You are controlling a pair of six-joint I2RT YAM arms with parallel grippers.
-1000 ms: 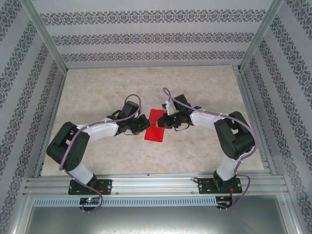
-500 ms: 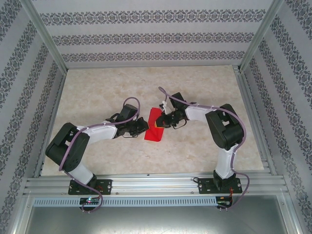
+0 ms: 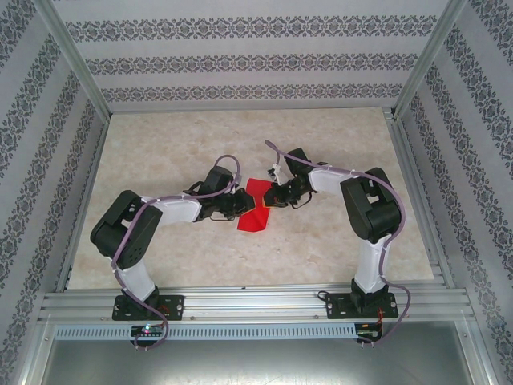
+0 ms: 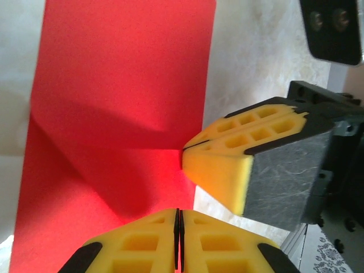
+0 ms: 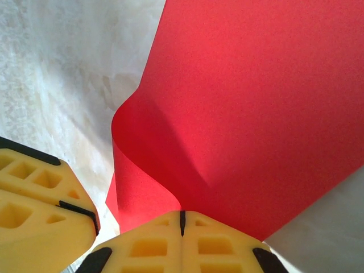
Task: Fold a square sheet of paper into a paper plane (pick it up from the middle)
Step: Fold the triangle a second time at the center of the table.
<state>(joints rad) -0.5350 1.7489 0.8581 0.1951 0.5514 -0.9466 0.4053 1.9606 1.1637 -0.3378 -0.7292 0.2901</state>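
The square sheet of paper [image 3: 253,213] is bright red and lies mid-table, its far part lying flat and its middle buckled up. My right gripper [image 3: 270,198] is shut on the sheet's right edge; in the right wrist view the sheet [image 5: 256,102] bows up and away from the closed tips [image 5: 182,216]. My left gripper [image 3: 240,205] is slightly open at the sheet's left side, its tips [image 4: 177,219] resting against the red sheet [image 4: 114,85]; nothing shows between its jaws. The two grippers are nearly touching: the right gripper [image 4: 186,152] appears in the left wrist view, the left gripper [image 5: 94,223] in the right.
The marble-patterned table [image 3: 160,144] is bounded by aluminium rails [image 3: 256,301] at the near edge and patterned walls on three sides. Both arms reach inward and meet at the middle.
The right gripper has moved down and slightly right with the sheet's edge, the sheet's middle buckled up. The left arm has shifted right, its gripper staying at the sheet's left side.
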